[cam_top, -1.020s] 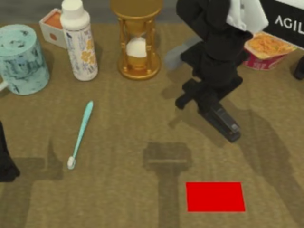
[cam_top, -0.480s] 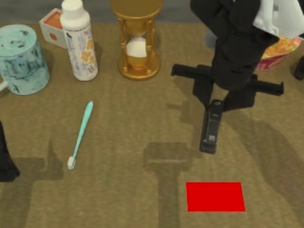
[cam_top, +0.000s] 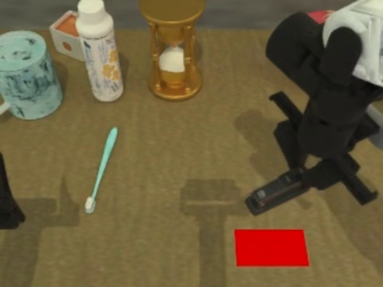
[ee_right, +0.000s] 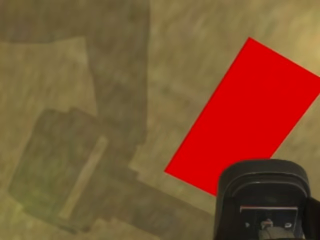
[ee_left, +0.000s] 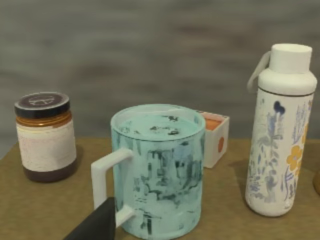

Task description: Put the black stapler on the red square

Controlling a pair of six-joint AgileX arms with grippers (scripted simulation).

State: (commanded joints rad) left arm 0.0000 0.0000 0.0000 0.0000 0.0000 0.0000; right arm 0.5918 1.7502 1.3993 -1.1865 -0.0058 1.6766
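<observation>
Right gripper (cam_top: 306,177): over the worktop (cam_top: 179,149) toward its right edge, jaws closed on the rear end of the black stapler (cam_top: 277,192).

Black stapler: held at a slant, free end pointing toward the worktop's front-left, just behind the red square (cam_top: 271,247). Whether it touches the worktop, cannot tell. In the right wrist view its front end (ee_right: 263,200) fills the foreground, with the red square (ee_right: 250,117) close ahead.

Red square: flat on the worktop, near the front edge, right of centre; nothing on it.

Left gripper (cam_top: 7,203): parked at the worktop's left edge, near the front; jaw state cannot be told.

Back row, from the left corner: blue-green mug (cam_top: 25,75), small white-and-orange box (cam_top: 67,34), white flowered bottle (cam_top: 100,51), gold hourglass (cam_top: 172,51).

Left wrist view only: brown jar (ee_left: 44,136) with a dark lid, beside the mug.

Light blue toothbrush (cam_top: 102,169): lying left of centre, bristles toward the front edge.
</observation>
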